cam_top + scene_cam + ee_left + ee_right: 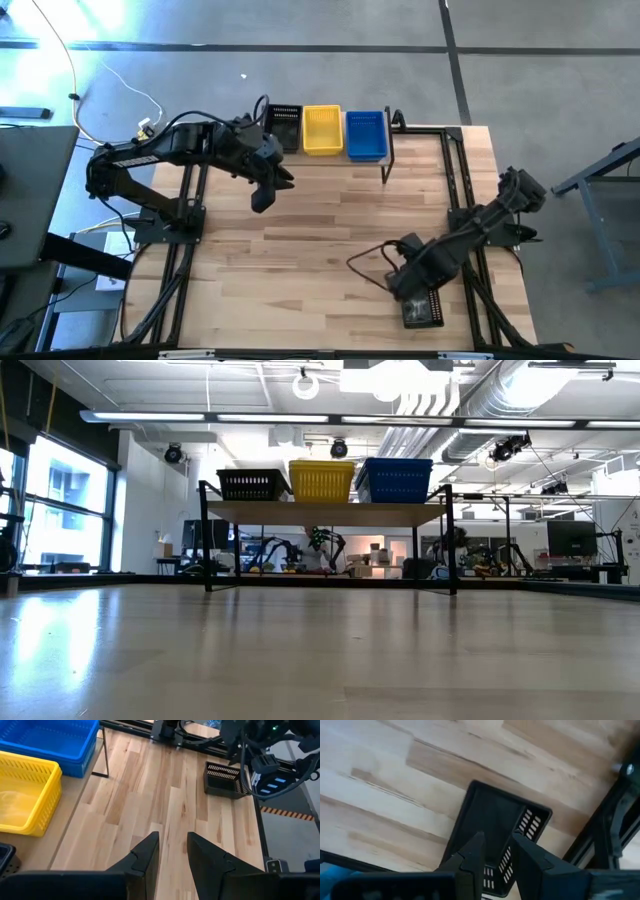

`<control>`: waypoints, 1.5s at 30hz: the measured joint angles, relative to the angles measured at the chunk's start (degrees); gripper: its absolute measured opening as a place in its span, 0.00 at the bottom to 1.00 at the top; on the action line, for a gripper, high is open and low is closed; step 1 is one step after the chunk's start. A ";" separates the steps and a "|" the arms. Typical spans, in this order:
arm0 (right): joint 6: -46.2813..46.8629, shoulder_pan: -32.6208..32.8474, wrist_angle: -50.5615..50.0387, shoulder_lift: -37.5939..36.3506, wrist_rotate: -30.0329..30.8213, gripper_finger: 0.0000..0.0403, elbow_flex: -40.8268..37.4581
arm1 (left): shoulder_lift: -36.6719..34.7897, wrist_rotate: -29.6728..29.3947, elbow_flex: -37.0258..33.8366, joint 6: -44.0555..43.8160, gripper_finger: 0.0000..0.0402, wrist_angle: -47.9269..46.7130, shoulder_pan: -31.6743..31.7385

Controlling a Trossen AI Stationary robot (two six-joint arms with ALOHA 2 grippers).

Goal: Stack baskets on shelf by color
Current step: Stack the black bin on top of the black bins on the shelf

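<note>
Baskets of perforated plastic, black (285,127), yellow (322,130) and blue (366,135), sit on the shelf (388,160) at upper centre of the high view. Lower right, the right gripper (408,290) hovers over another black basket (422,309). The low view shows the glossy table (320,660). Left wrist view: the left gripper (173,847) is slightly parted, empty. Right wrist view: narrowly parted fingers (475,855) above the basket's mesh wall.

The left arm reaches from nine o'clock toward the middle of the counter (330,230), its pincer (262,199) pointing down toward five o'clock with the fingers (145,855) a narrow gap apart, holding nothing. The right arm folds in from three o'clock; its pincer (412,290) hangs low at five o'clock, fingers (472,857) slightly parted.
</note>
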 joint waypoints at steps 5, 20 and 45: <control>7.09 3.49 1.41 -0.02 -0.37 0.19 -2.97 | 0.00 0.00 0.00 0.00 0.22 -0.01 0.00; 29.08 12.65 11.56 -0.02 -5.69 0.19 -13.59 | 0.04 0.00 0.00 -0.02 0.22 -0.01 0.00; 30.43 12.93 26.25 -0.04 -11.41 0.19 -27.61 | 0.04 0.00 0.00 -0.02 0.22 0.01 0.00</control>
